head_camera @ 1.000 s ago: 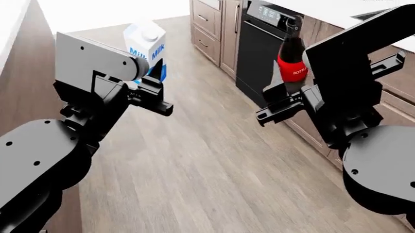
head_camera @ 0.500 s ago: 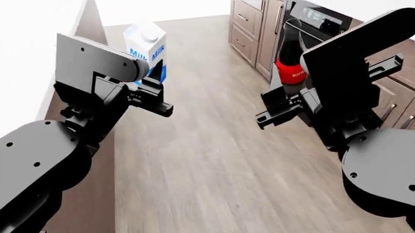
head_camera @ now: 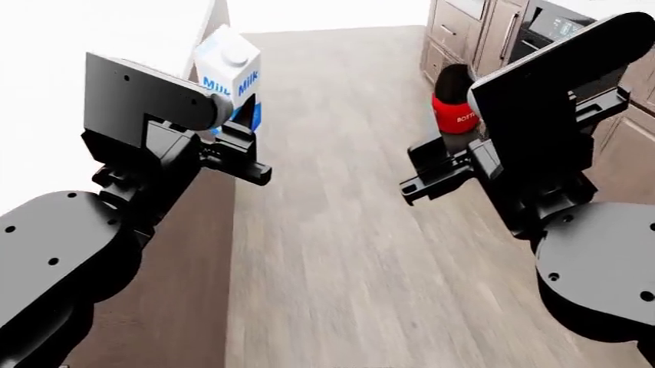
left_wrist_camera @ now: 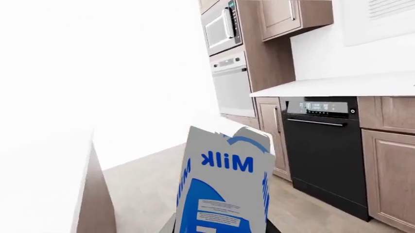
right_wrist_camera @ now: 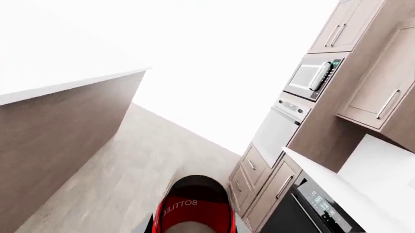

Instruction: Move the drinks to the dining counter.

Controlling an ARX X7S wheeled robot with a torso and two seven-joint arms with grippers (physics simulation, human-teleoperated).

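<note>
Item 1. Dining counter [head_camera: 61, 100]: bright white slab top with a brown side panel, at the far left of the head view. No drinks rest on it.

Item 2. Left tool [head_camera: 230, 146]: clenched on the milk carton [head_camera: 229, 73], a white-and-blue gable-top pack with a round cap, held upright in the air just beside the counter's edge. In the left wrist view the carton [left_wrist_camera: 224, 194] fills the lower centre, "Milk" lettering mirrored.

Item 3. Wood plank floor [head_camera: 338, 230]: open between the two arms.

Item 4. Right tool [head_camera: 440, 172]: clenched on the dark bottle [head_camera: 452, 103] with a red label, carried above the floor and well apart from the counter. The right wrist view shows only the bottle's [right_wrist_camera: 194, 208] dark shoulder and red band; its neck is barely visible against the pale floor in the head view.

Item 5. Cabinets and black oven [head_camera: 548, 23]: upper right corner.

Handling note, as judgement: the step in hand appears to be the swing toward the counter with both drinks aloft. Both packs are best kept upright with firm grips, the carton's base lifted above the slab edge before moving in, then set well inside the edge.

Change note: against the frame half a second ago, the counter occupies more of the left side, the oven and cabinets have slid toward the right corner, and the arms' pose and both grasps are unchanged.
</note>
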